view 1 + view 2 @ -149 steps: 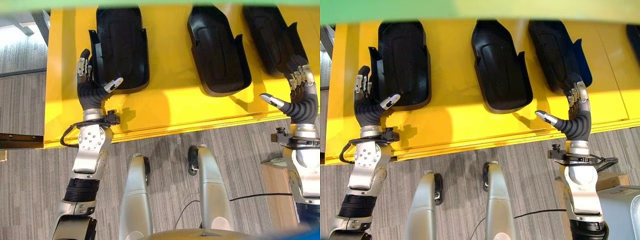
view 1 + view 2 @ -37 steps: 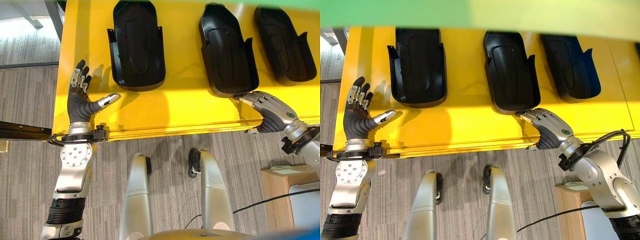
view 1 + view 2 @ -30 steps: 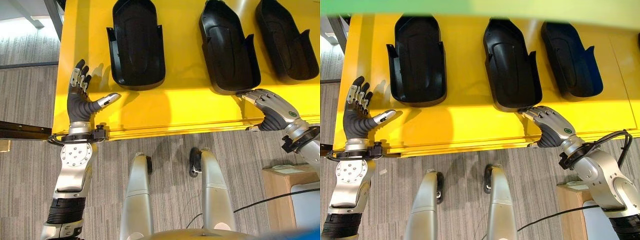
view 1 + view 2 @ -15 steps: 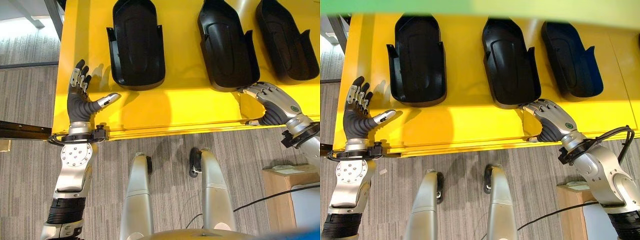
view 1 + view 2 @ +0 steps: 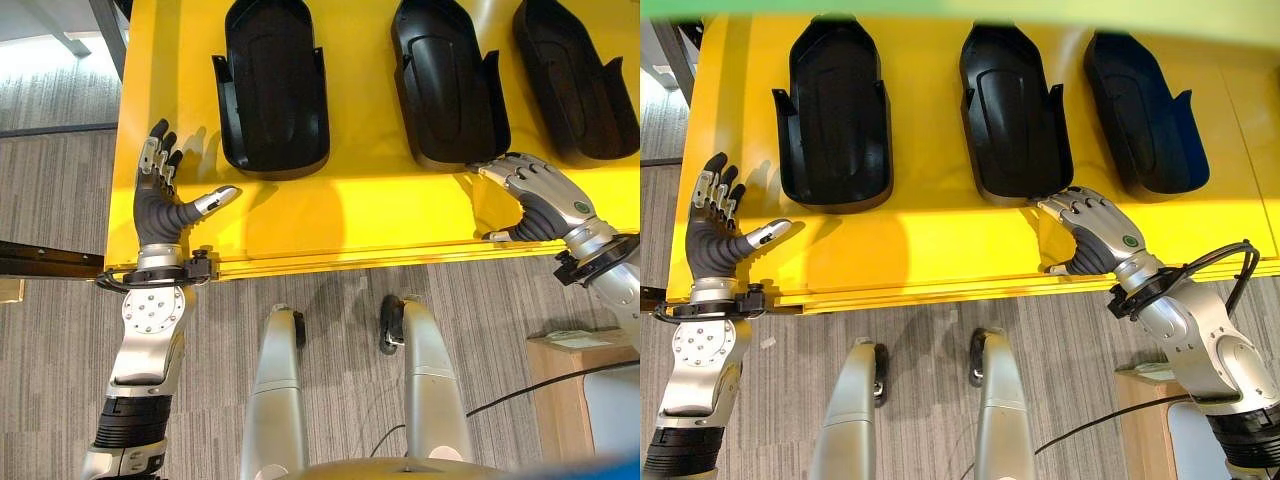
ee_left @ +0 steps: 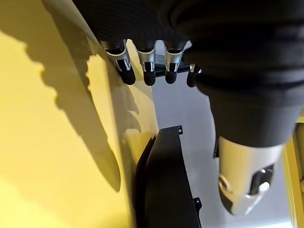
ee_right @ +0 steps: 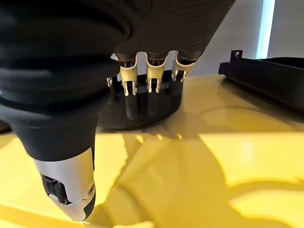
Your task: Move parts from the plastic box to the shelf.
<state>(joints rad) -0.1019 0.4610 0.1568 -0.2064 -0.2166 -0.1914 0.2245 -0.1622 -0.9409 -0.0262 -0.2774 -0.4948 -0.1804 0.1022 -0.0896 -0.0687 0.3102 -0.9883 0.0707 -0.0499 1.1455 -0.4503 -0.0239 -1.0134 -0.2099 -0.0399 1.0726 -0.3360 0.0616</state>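
Yellow shelf point(image 5: 940, 240) — part point(image 5: 1015, 115) at right hand point(image 5: 1090, 232)

Near strip: bare shelf point(image 5: 340, 215) along the near edge, open between the hands.
Left gap: open shelf between left part point(image 5: 273, 85) and middle part point(image 5: 448, 80).
Right gap: narrow lane between middle part and right part point(image 5: 572, 75).
Obstacle: right hand point(image 5: 1090, 228) touches middle part's near end.
Left edge: left hand point(image 5: 160, 200) spread open beside left part.

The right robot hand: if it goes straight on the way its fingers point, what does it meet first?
The right robot hand would probably meet the near end of the middle black part first. Its fingertips are already at that edge on the yellow shelf; contact looks likely.
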